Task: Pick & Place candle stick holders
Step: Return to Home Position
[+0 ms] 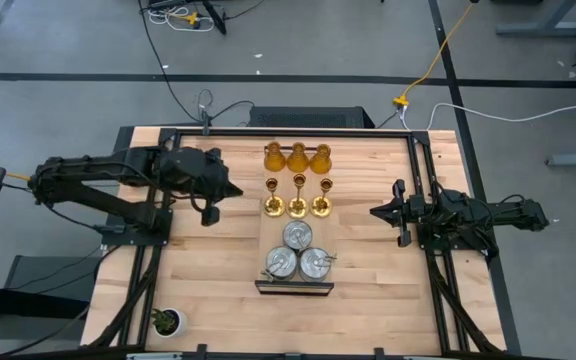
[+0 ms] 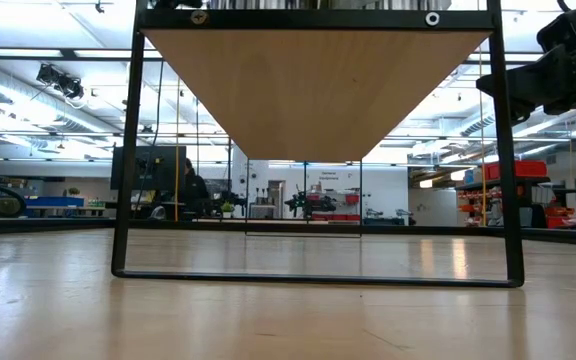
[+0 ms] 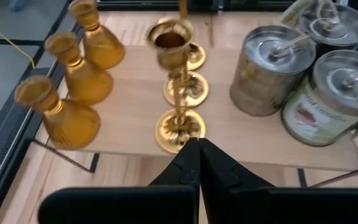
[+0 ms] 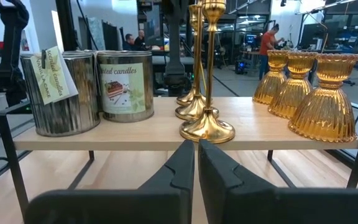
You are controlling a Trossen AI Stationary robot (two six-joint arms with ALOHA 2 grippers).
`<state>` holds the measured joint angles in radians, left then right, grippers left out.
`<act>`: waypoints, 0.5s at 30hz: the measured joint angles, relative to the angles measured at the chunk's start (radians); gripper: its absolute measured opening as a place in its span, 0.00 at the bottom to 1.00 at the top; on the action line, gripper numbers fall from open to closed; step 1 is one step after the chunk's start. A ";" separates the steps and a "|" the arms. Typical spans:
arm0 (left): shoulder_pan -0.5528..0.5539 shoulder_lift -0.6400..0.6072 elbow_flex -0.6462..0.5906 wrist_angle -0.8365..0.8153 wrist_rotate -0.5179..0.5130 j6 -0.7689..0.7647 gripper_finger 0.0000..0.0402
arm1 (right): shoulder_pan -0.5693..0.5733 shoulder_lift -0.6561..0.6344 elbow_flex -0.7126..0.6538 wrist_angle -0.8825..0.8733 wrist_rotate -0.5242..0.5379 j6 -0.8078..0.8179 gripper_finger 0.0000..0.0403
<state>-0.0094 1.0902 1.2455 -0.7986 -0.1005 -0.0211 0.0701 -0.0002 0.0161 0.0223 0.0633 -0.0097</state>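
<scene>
A raised wooden shelf (image 1: 268, 225) on a black frame stands mid-table. On it, each standing on its base, are three amber bell-shaped candle stick holders (image 1: 297, 157), three thin-stemmed gold ones (image 1: 298, 197) and three squat silver tins (image 1: 298, 250). My left gripper (image 1: 232, 189) hovers shut just left of the shelf, facing the nearest gold holder (image 3: 178, 81) and touching nothing. My right gripper (image 1: 374, 211) waits shut to the right of the shelf, level with its top, with the gold holders (image 4: 205, 74) ahead of it.
A tiny green potted plant (image 1: 168, 322) sits near the table's front left corner. Black rails (image 1: 423, 180) run along the table's sides. In the low view the shelf's frame (image 2: 123, 160) spans the picture. Bare table wood lies left and right of the shelf.
</scene>
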 joint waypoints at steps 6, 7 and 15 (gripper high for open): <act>0.036 -0.127 -0.207 0.185 0.079 -0.019 0.01 | 0.000 0.000 0.000 0.000 -0.001 0.000 0.07; 0.042 -0.147 -0.244 0.226 0.093 -0.021 0.01 | 0.000 0.000 0.000 0.000 -0.001 0.000 0.07; 0.100 -0.295 -0.557 0.594 0.178 -0.021 0.01 | 0.000 0.000 0.000 0.000 -0.001 0.000 0.07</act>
<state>0.0909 0.7952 0.6887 -0.2047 0.0773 -0.0417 0.0704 -0.0002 0.0158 0.0223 0.0628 -0.0097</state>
